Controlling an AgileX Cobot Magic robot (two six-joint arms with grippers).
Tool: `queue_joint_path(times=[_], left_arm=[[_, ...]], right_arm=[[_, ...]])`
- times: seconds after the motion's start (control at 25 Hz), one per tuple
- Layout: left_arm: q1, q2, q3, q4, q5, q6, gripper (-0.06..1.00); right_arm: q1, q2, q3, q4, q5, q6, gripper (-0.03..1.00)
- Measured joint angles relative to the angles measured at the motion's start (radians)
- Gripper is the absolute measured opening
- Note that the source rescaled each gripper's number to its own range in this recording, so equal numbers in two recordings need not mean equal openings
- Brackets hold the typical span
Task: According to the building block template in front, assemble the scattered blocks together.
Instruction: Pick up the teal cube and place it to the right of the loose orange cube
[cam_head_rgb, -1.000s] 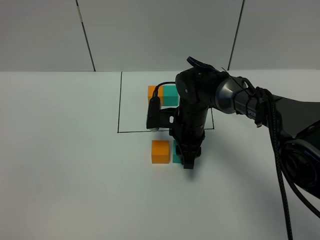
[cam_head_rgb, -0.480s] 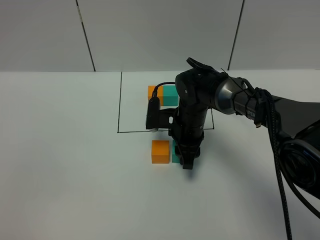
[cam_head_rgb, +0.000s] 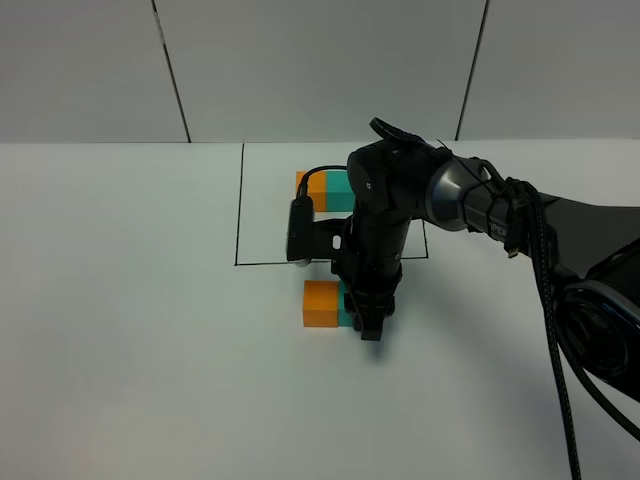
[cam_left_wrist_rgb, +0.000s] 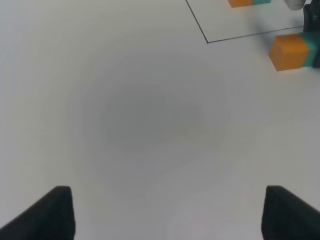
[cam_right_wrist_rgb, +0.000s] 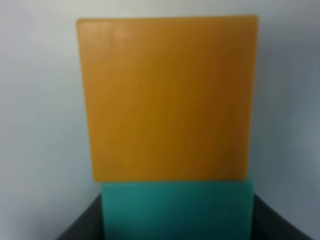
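Though half-hidden overhead, teal cube (cam_right_wrist_rgb: 177, 210) wrist-clear.

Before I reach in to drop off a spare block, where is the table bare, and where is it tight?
Bare: the table left of the frame, and the near strip in front of the loose cubes. Tight: the frame's right side and beyond, where the right arm crosses to the cubes.

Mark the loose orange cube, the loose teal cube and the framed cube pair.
loose orange cube (cam_head_rgb: 320, 290), high camera, top face.
loose teal cube (cam_right_wrist_rgb: 177, 210), right wrist camera, facing side.
framed cube pair (cam_head_rgb: 338, 192), high camera, teal half.
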Motion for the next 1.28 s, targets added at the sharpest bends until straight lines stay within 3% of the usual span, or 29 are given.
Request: queue_joint_path(times=[1.28], left_arm=[[0.0, 0.0, 0.0, 0.0, 0.0, 0.001, 0.74]], right_arm=[[0.0, 0.001, -0.012, 0.014, 0.008, -0.059, 0.0]])
